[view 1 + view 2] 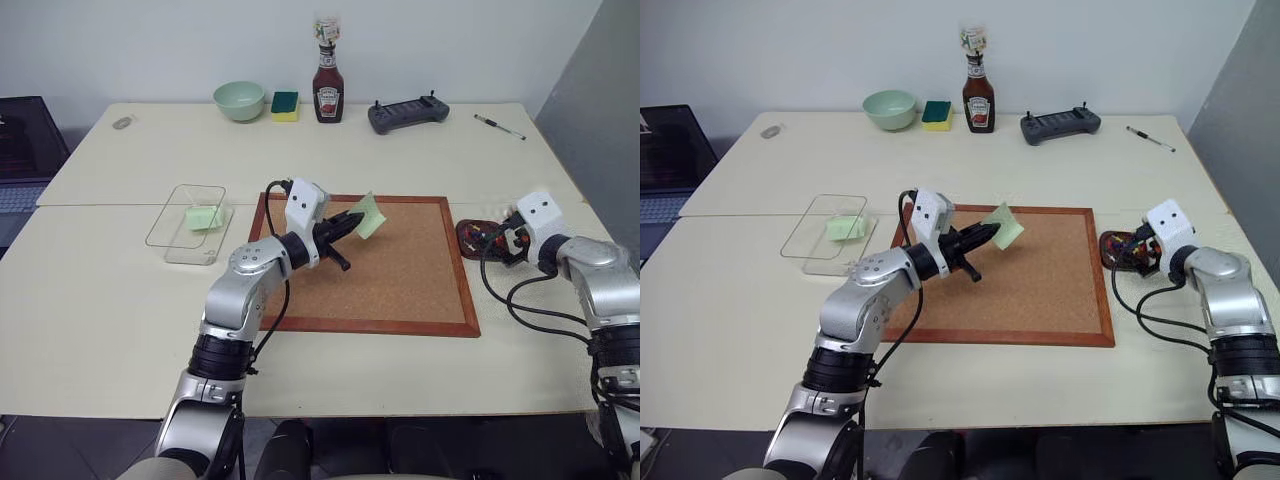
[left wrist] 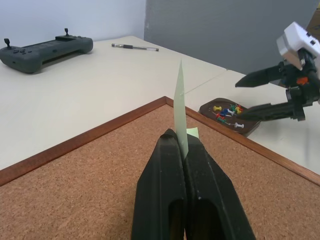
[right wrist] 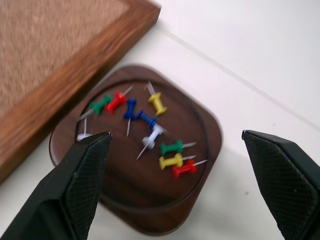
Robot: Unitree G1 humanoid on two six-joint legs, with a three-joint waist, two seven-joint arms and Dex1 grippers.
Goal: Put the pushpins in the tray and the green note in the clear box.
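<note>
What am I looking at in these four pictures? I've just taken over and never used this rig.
A two-armed robot at a table. Two pictures look down from its head; the other two look along each wrist's fingers. The left gripper is shut on the green note above the corkboard. The right gripper stands open over the tray, which holds the pushpins. The clear box at left already holds another green note. At the back: bowl, sponge, ketchup bottle.

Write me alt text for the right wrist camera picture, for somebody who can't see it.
The right gripper hangs open above a dark brown tray holding coloured pushpins: red, green, blue, yellow and white. The tray sits on a pale table, beside the wooden frame of a cork board.
</note>
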